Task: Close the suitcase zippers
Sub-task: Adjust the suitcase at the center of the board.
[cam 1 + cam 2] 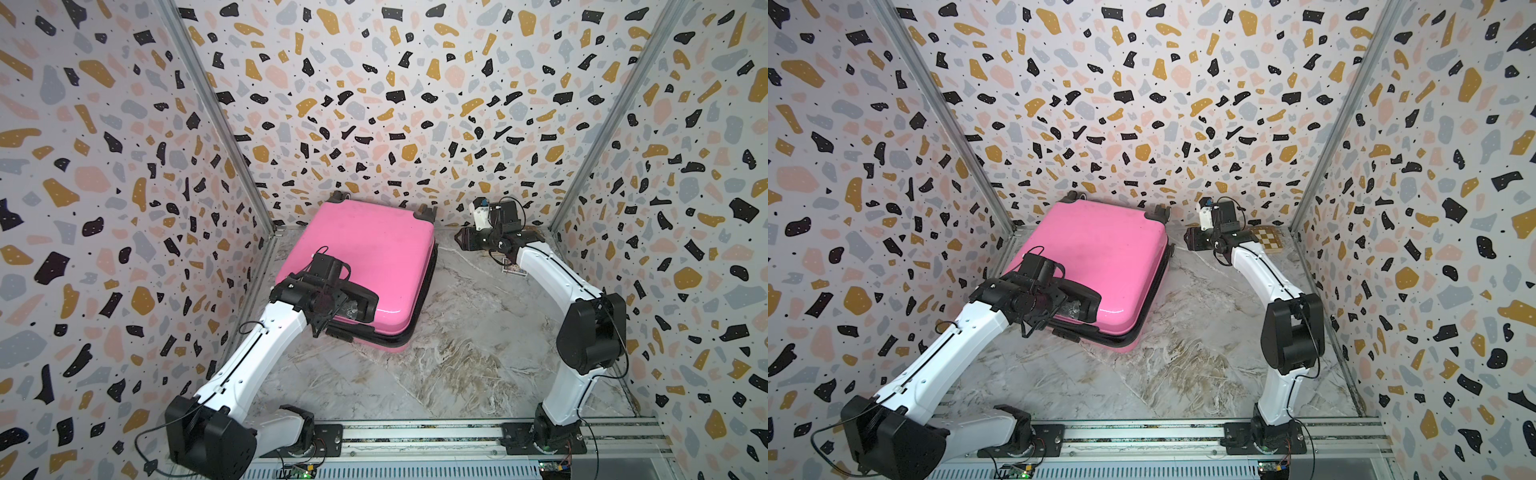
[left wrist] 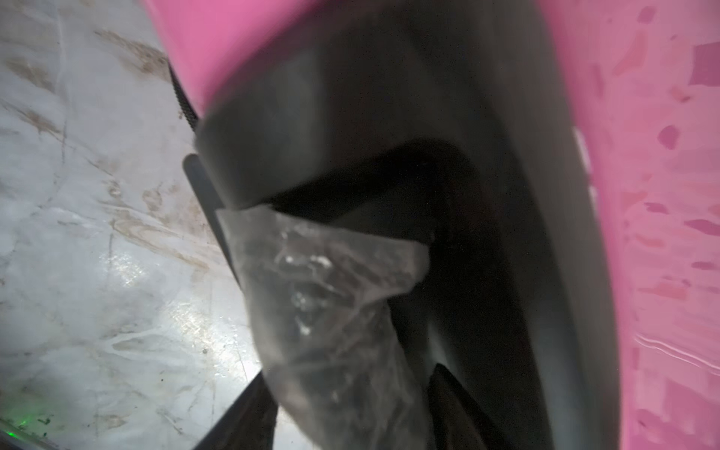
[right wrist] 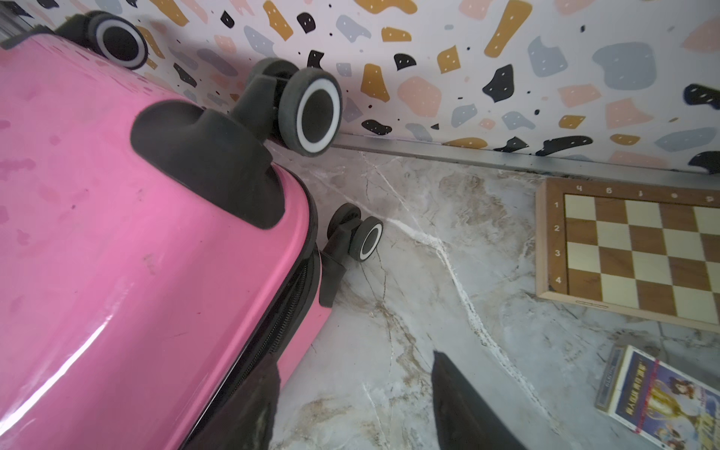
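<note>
Pink suitcase (image 1: pixel 365 257) lies flat on the marble tabletop (image 1: pixel 457 357), centre of the frame and a bit left in both top views. Its far end is almost against the back wall, with the spinner wheels (image 3: pixel 315 113) pointing that way. The shells are folded together, one pink face up. Zippers (image 3: pixel 286 315) — black track round the rim — show as a dark band down the suitcase's right edge and along its near edge. In the right wrist view the teeth near the wheel corner look parted rather than meshed. Pulls are too small to pick out.

Left gripper (image 1: pixel 336 309) sits at the lower-left corner of the suitcase, right at the black handle (image 1: pixel 365 301) on the near end of the top shell. Crinkled clear plastic wrap (image 2: pixel 331 292) on the handle lies between its fingers (image 2: pixel 456 401) in the left wrist view. That picture is blurred — can't tell if the claw is clamped on it or only around it.

Right gripper (image 1: pixel 460 240) hovers just right of the suitcase's upper-right corner, near it, seemingly apart, pointing at it. Its claw is released with nothing in it; bare marble shows between the two fingers in its wrist view.

Wooden chessboard (image 1: pixel 1268 241) lies flat in the back right corner, partly behind the right arm. A small printed card box (image 3: pixel 654 401) lies on the marble just nearer than it.
</note>
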